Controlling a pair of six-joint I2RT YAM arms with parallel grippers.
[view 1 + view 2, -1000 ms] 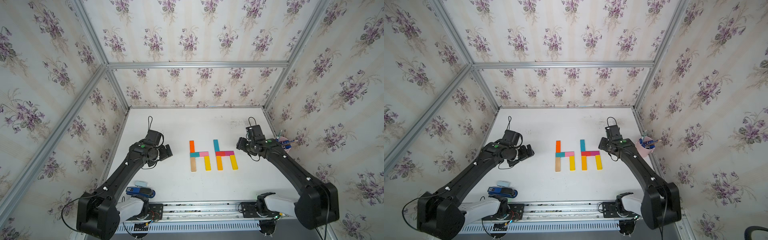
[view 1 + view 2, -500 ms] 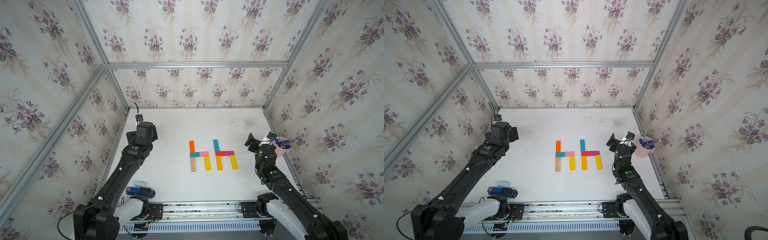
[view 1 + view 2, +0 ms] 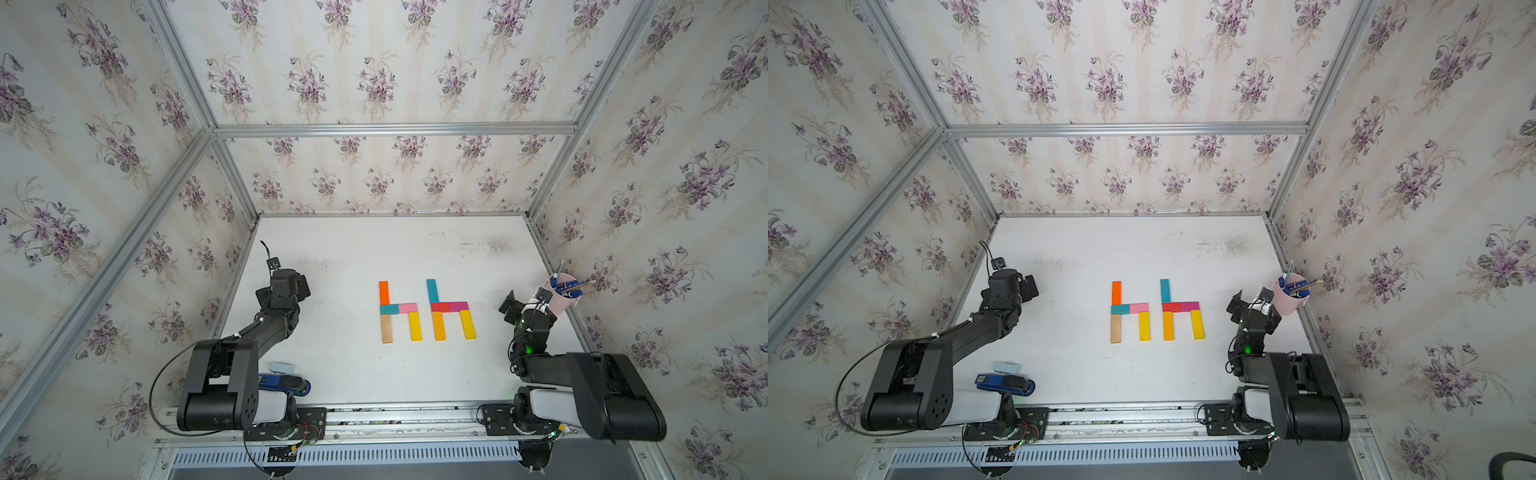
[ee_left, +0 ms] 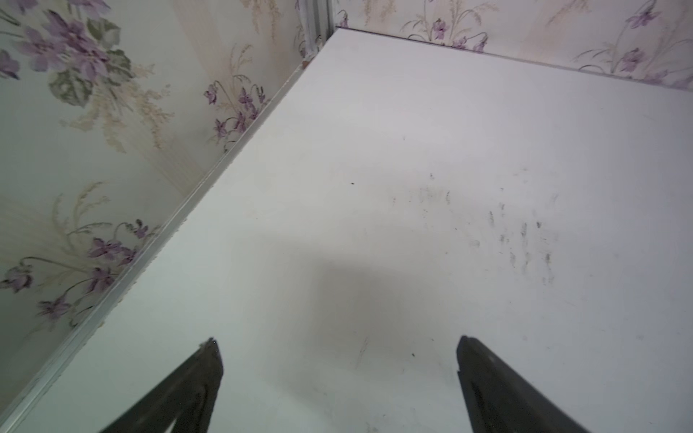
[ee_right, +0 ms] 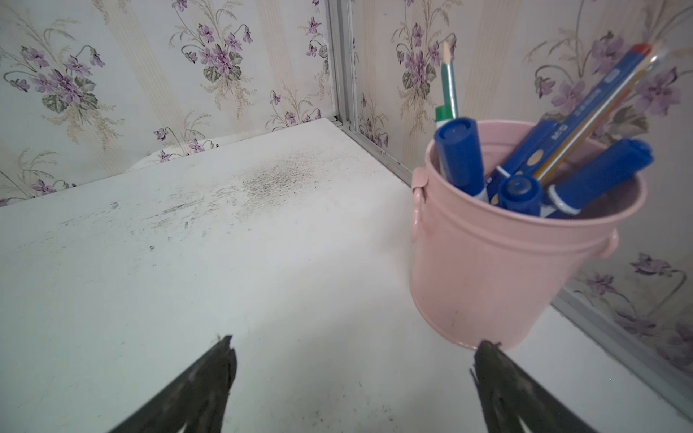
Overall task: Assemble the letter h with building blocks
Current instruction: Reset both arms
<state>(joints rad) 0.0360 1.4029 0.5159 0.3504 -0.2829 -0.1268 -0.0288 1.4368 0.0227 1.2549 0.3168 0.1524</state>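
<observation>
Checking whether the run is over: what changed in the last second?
Both arms drew back from the middle toward their own sides; the left gripper and the right gripper are open and empty, the right one near the pink cup. The left h and right h lie unmoved.

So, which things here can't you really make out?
- Building blocks: absent from both wrist views; in both top views too small to tell whether neighbours touch.
- Dark blue object: top view, one end hidden behind the left arm.
- Pens: right wrist view, lower halves hidden inside the pink bucket.
- Left tool, right tool: wrist views, open fingers cut off by the picture's edge.
</observation>
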